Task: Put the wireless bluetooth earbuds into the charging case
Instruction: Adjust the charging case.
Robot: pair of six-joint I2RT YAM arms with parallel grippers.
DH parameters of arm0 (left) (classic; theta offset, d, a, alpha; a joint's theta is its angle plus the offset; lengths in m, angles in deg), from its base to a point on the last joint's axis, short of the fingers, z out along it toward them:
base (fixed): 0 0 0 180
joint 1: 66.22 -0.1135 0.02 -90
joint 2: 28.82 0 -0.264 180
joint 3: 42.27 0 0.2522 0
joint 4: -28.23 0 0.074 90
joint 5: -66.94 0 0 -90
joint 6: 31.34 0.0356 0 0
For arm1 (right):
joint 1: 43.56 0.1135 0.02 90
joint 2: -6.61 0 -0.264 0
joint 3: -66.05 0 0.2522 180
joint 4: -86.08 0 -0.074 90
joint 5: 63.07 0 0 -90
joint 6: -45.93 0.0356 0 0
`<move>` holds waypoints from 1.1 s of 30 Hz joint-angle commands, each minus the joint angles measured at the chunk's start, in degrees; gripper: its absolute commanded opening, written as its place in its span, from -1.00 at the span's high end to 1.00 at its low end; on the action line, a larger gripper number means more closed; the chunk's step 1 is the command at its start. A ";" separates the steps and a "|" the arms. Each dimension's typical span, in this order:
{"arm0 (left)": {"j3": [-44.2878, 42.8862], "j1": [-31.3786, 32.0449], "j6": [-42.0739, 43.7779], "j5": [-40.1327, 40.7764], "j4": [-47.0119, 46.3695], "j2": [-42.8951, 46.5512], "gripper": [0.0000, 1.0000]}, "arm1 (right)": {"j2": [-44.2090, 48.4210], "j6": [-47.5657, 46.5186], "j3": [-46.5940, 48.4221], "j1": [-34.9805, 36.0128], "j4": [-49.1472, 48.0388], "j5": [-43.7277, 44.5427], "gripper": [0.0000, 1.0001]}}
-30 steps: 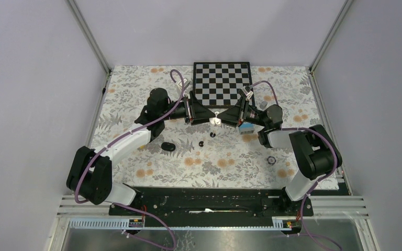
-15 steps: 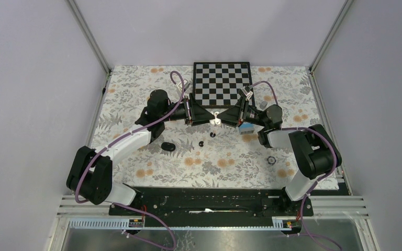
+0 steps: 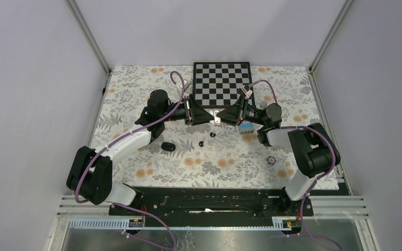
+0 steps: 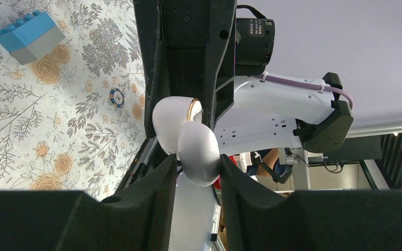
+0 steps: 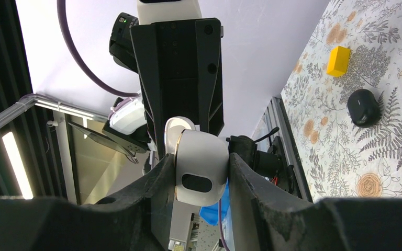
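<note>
The white charging case (image 3: 217, 116) hangs in the air in front of the chessboard, between both grippers. My right gripper (image 3: 223, 115) is shut on its body (image 5: 203, 157), whose dark oval window faces the right wrist camera. My left gripper (image 3: 211, 116) comes from the other side, and both its pads touch the case's rounded half (image 4: 199, 149). The other half, with a gold rim (image 4: 171, 119), sits in the right gripper's fingers. Two tiny black earbuds (image 3: 201, 143) (image 3: 212, 134) lie on the floral cloth just below the grippers.
A black oval case (image 3: 168, 147) (image 5: 364, 107) lies left of the earbuds. A blue-and-grey brick (image 3: 247, 127) (image 4: 30, 36) sits under the right wrist. A small dark ring (image 3: 271, 159) (image 4: 116, 97) lies at the right front, and a yellow block (image 5: 338, 61) beyond the black case. The chessboard (image 3: 222, 82) is behind.
My left gripper's jaws have narrowed onto the white case. Both grippers and the case have stayed in about the same place.
</note>
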 commanded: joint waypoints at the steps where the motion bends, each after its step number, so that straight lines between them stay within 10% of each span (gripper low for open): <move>1: -1.17 0.13 2.01 0.41 -0.86 0.90 0.26 | 0.03 0.32 1.92 0.00 -9.91 -1.39 1.00; 10: -1.07 0.13 2.11 2.05 -0.04 1.92 0.02 | 0.38 0.02 1.23 0.07 -10.03 -1.31 1.00; 33: -0.76 0.13 1.50 6.07 -1.13 3.80 0.20 | 1.31 -0.20 -0.29 0.02 -10.06 -0.61 1.00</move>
